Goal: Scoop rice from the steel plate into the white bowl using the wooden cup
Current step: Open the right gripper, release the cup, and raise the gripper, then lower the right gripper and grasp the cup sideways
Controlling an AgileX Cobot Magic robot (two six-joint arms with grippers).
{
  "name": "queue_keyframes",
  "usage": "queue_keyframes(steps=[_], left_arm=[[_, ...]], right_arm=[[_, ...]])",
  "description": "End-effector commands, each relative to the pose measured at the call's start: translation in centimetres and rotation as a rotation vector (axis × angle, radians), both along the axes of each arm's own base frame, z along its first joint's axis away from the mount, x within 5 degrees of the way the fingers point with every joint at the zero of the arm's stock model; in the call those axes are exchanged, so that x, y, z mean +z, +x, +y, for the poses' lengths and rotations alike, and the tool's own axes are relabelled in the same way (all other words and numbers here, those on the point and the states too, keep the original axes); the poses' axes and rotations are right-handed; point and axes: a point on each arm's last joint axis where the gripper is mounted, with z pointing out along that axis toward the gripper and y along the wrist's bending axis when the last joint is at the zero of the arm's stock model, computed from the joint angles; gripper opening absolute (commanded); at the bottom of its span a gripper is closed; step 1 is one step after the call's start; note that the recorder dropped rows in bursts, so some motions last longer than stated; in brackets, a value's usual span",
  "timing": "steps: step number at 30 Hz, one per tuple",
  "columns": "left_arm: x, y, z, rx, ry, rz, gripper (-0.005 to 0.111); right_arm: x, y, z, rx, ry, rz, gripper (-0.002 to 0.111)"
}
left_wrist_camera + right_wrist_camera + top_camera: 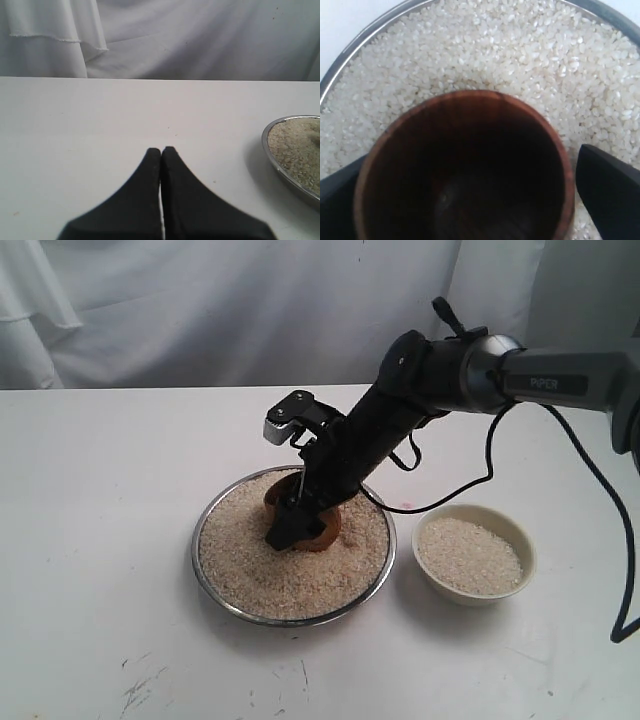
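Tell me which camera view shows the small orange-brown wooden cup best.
The right wrist view: the small orange-brown wooden cup fills the picture, with its rim and dark inside plain. The exterior view shows only part of it behind the right gripper. The left wrist view does not show it.

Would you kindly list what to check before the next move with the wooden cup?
1. Right end effector straddles the wooden cup: ok.
2. Fingers closed on cup: not ok, gap beside one.
3. Cup loaded: not ok, looks empty.
4. Rice in the steel plate: ok.
5. White bowl beside plate, unobstructed: ok.
6. Left end effector shut, clear of plate: ok.
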Motion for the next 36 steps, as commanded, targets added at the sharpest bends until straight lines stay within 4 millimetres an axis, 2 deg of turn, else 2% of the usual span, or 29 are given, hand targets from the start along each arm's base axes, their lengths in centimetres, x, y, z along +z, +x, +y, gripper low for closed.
queue_keyframes(steps=[1, 8, 13, 19, 23, 26, 30, 36], left_arm=[[-0.1, 0.0, 0.0, -0.001, -0.004, -0.007, 0.0], [-0.1, 0.0, 0.0, -0.001, -0.004, -0.007, 0.0], [-0.1, 0.0, 0.0, -0.001, -0.004, -0.007, 0.0], [-0.1, 0.0, 0.0, -0.001, -0.004, -0.007, 0.0], [-0.1, 0.0, 0.0, -0.001, -0.004, -0.007, 0.0], [-0.1, 0.0, 0.0, -0.001, -0.004, -0.007, 0.0], [-0.1, 0.0, 0.0, -0.001, -0.004, -0.007, 0.0], [-0.1, 0.0, 0.0, -0.001, -0.004, -0.007, 0.0]], right_arm=[[0.6, 0.0, -0.3, 0.003, 0.017, 0.002, 0.09], [1.1, 0.5, -1.0, -0.038, 0.09, 0.087, 0.09], [1.5, 0.7, -2.0, -0.005, 0.144, 0.137, 0.09], [1.5, 0.9, -2.0, 0.015, 0.156, 0.103, 0.09], [2.5, 1.1, -1.8, 0.015, 0.197, 0.059, 0.09], [4.0, 1.3, -1.8, -0.007, 0.213, -0.002, 0.09], [7.0, 1.7, -2.0, -0.041, 0.247, -0.141, 0.09], [13.0, 1.4, -2.8, -0.056, 0.313, -0.375, 0.09]])
